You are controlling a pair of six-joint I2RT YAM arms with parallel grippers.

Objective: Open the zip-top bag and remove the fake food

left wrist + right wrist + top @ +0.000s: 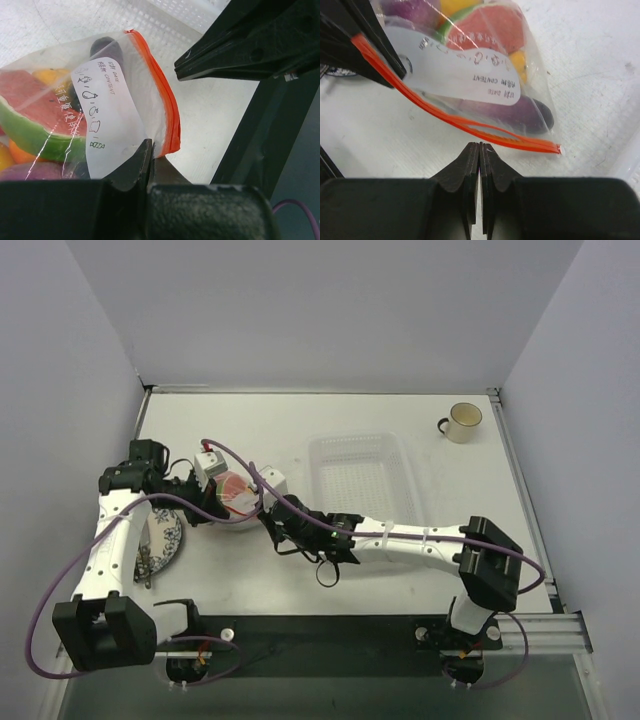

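Zip-top bag is held above the white bench, left of centre, with its orange zip strip turned toward the right arm. The right fingers are pressed together on nothing, just short of the strip. The left fingers are clamped on one end of that strip, probably to anchor the mouth. Fake food is inside, blurred by crinkled plastic. Whether the seal has parted is unclear. Farther right stands a mesh basket.
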